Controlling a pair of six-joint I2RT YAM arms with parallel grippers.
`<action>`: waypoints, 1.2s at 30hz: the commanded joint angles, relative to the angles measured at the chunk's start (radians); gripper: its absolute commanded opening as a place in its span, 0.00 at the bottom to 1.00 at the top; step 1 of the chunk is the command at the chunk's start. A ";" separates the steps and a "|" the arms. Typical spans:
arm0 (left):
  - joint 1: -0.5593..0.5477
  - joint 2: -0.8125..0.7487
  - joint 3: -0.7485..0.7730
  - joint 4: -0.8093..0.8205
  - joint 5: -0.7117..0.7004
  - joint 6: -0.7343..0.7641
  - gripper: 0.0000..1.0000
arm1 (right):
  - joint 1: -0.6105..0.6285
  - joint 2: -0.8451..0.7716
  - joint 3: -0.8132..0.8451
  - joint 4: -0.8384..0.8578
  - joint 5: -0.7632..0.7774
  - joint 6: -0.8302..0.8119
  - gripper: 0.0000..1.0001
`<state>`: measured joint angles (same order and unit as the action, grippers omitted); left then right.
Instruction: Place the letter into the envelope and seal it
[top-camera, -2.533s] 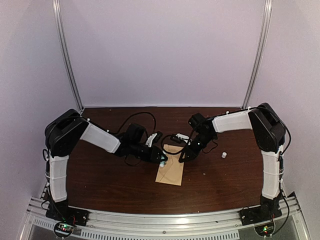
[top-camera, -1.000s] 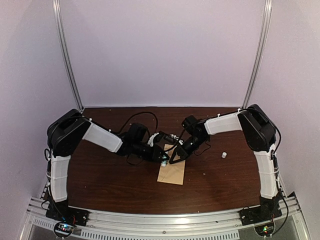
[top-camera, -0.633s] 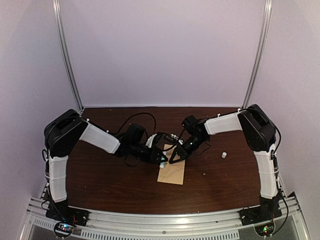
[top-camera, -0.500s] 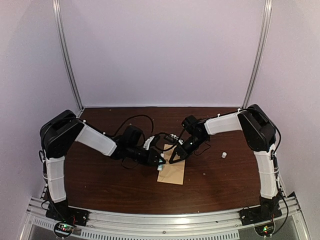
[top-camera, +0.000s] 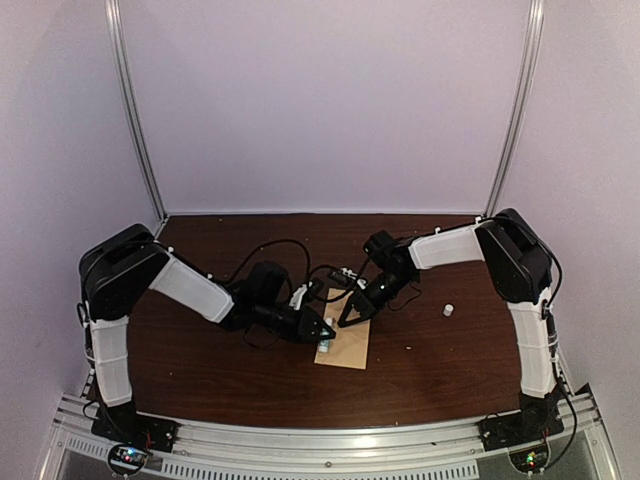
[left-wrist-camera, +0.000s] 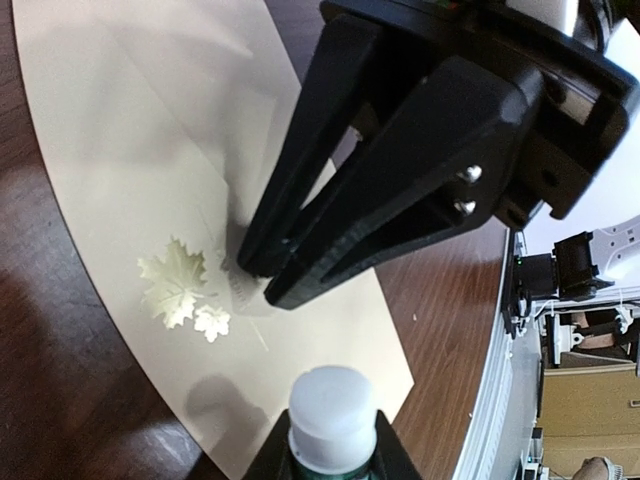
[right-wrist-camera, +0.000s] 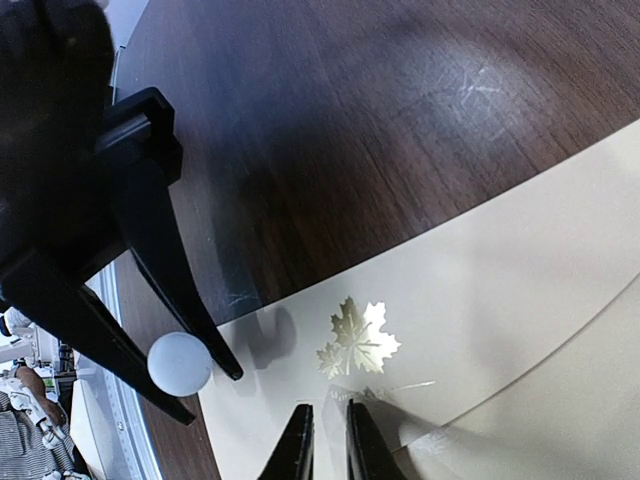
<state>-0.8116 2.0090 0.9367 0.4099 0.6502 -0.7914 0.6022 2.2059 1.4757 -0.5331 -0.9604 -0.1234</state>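
The tan envelope (top-camera: 346, 346) lies flat mid-table, a gold maple leaf (right-wrist-camera: 358, 342) printed on it. My right gripper (top-camera: 345, 322) stands on it, jaws almost together, tips (right-wrist-camera: 330, 445) just below the leaf with a small clear printed scrap between them. In the left wrist view those black fingers (left-wrist-camera: 265, 285) touch the paper (left-wrist-camera: 140, 170). My left gripper (top-camera: 327, 330) is at the envelope's left edge, shut on a green stick with a white top (left-wrist-camera: 332, 405). The right wrist view shows that white top (right-wrist-camera: 180, 362) over the envelope (right-wrist-camera: 500, 300) corner. The letter is out of view.
A small white cylinder (top-camera: 448, 310) stands on the dark wood table (top-camera: 220, 370) right of the right gripper. Black cables (top-camera: 285, 248) loop behind both wrists. A metal rail (top-camera: 320, 440) runs along the near edge.
My left arm has swung nearer and lower, carrying the stick toward the envelope's lower left edge. The right gripper shifted left onto the envelope earlier and has held still for the last second.
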 joint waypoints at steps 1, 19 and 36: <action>0.001 0.030 0.006 0.009 -0.026 -0.007 0.00 | 0.003 0.026 0.005 -0.004 0.023 -0.002 0.13; 0.008 0.060 0.030 -0.042 -0.036 0.035 0.00 | 0.048 0.019 0.005 -0.069 -0.043 -0.050 0.14; 0.041 0.060 0.043 -0.109 -0.019 0.097 0.00 | -0.030 0.018 0.051 -0.076 0.073 -0.033 0.13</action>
<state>-0.7921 2.0384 0.9623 0.3725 0.6540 -0.7528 0.5701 2.2063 1.4887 -0.5755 -0.9524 -0.1463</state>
